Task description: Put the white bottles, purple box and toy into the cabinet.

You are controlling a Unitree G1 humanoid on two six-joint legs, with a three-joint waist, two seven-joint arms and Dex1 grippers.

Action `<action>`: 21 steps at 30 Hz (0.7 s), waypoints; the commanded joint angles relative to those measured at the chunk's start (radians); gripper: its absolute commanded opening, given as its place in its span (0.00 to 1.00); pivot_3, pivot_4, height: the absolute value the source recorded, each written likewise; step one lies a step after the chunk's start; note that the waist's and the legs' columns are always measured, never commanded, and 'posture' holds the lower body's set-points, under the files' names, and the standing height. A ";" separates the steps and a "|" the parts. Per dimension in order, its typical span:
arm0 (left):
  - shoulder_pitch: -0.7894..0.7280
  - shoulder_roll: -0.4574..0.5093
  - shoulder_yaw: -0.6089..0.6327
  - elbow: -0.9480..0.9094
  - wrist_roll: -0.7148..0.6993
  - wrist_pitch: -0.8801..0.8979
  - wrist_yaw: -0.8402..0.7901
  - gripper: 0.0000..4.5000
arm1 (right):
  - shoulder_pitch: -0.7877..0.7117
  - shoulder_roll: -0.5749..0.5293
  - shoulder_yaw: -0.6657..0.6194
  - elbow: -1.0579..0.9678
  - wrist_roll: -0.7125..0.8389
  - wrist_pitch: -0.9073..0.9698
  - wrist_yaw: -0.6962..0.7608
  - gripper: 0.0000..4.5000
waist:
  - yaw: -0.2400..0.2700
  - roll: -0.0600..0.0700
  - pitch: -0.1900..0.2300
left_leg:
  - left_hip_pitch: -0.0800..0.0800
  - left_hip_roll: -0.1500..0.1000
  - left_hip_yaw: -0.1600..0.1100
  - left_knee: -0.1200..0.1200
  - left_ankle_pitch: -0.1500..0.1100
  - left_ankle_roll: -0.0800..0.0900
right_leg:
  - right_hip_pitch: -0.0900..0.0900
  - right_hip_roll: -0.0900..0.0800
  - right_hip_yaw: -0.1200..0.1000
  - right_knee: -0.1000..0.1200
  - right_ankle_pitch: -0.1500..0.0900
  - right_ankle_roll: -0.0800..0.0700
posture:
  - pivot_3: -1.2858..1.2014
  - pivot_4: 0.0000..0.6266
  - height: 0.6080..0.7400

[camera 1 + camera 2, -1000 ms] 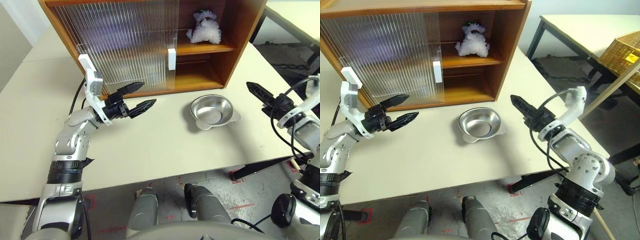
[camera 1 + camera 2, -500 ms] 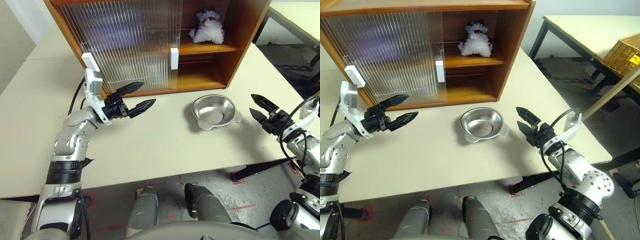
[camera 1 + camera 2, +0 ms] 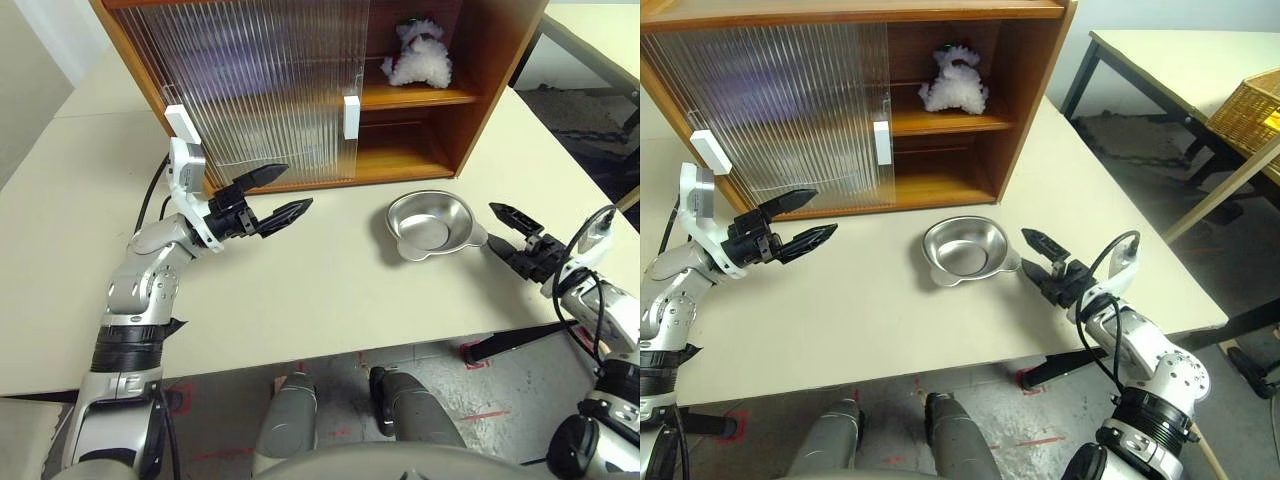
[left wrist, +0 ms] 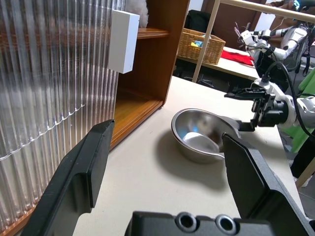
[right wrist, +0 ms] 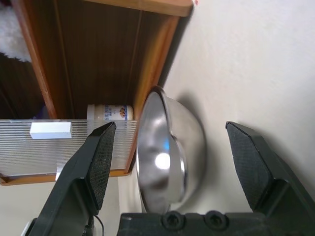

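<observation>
The cabinet (image 3: 490, 70) stands at the back of the table, its ribbed doors slid left so the right bay is open. On that bay's upper shelf sits the fluffy white toy (image 3: 418, 58). One white bottle (image 5: 109, 112) is inside the cabinet, half behind the door's edge. A faint purple patch shows through the door; I cannot tell whether it is the purple box. My left gripper (image 3: 299, 185) hovers open and empty in front of the doors. Low over the table, my right gripper (image 3: 492, 226) is open and empty, just right of the steel bowl (image 3: 428, 224).
A white handle (image 3: 351, 116) marks the door's edge. The table's front edge runs close below both arms. A second table (image 3: 1160, 60) and a wicker basket (image 3: 1250, 110) stand to the right, beyond a floor gap.
My right gripper has sunk, rolled about its own axis and come in beside the bowl's right rim. The left arm has kept still.
</observation>
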 commanded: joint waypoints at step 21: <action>0.004 0.008 -0.001 0.001 0.011 -0.005 -0.006 1.00 | 0.101 -0.059 0.162 -0.003 0.240 -0.031 -0.034 1.00 | 0.001 0.000 0.000 | 0.000 0.000 0.000 0.001 0.000 0.000 | 0.001 0.002 0.000 0.000 0.000 0.000 | 0.56 0.21 1.00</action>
